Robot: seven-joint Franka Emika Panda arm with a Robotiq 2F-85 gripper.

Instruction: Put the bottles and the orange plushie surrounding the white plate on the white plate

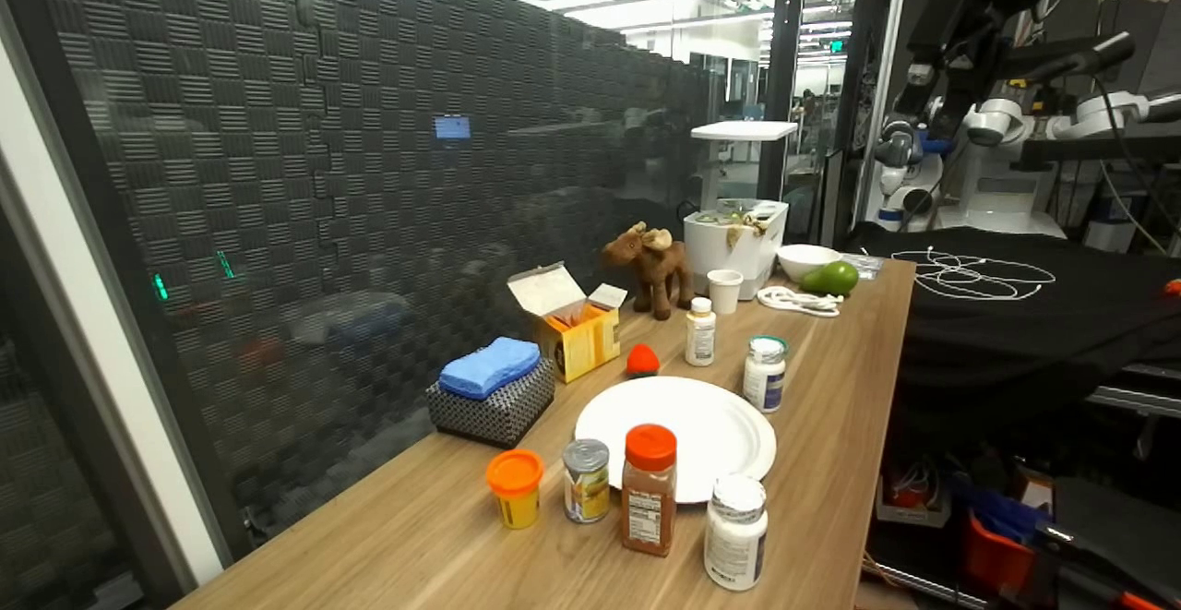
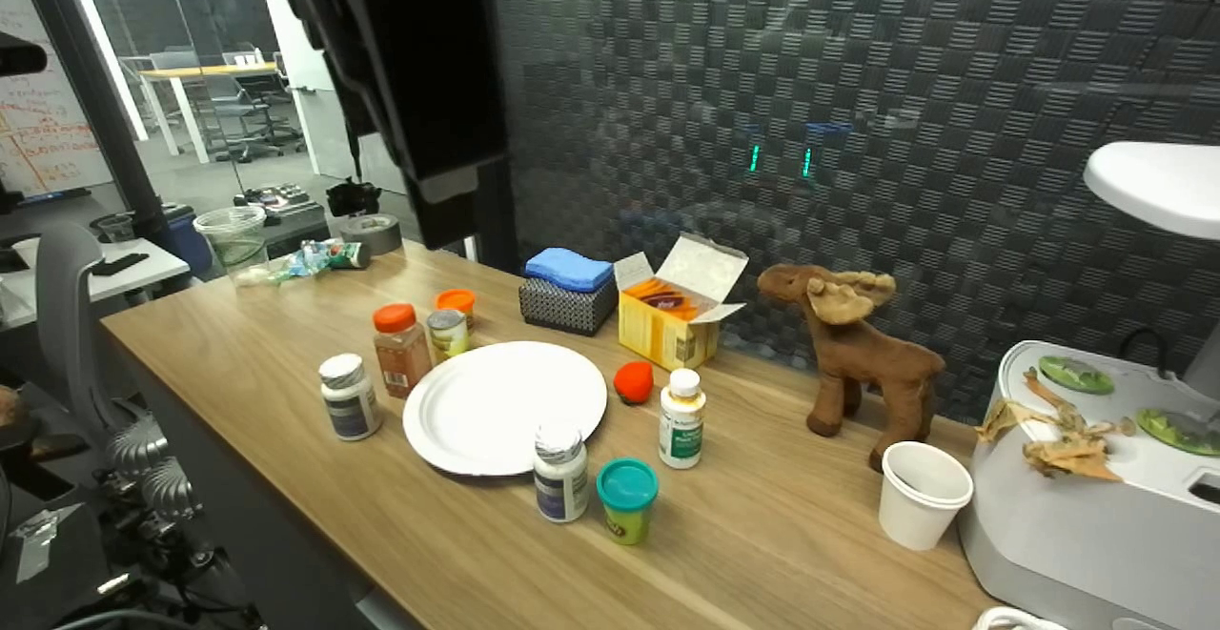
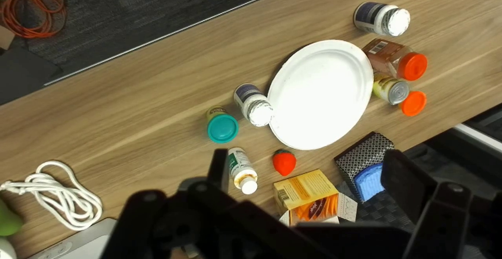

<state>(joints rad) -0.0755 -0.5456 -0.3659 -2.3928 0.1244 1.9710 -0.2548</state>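
Note:
The white plate [image 2: 505, 401] lies bare on the wooden table. Around it stand upright bottles: a white one [image 1: 736, 536], a red-capped brown spice jar [image 1: 649, 499], another white one [image 2: 560, 482] by the rim, and a white-capped one [image 2: 681, 425]. A silver-topped can [image 1: 587, 490], an orange-lidded yellow tub [image 1: 517, 495] and a teal-lidded tub [image 2: 627, 506] are there too. The orange plushie [image 3: 284, 162], red-orange and strawberry-shaped, rests just off the plate. High over the table, my gripper [image 3: 306, 155] is wide open in the wrist view, holding nothing.
Behind the plate are a yellow carton [image 2: 667, 325] with raised flaps and a patterned box [image 2: 569, 306] topped by a blue cloth. A brown moose toy [image 2: 863, 363], a paper cup [image 2: 920, 506] and a white planter [image 1: 738, 241] stand farther along. White cord [image 3: 64, 196] lies coiled.

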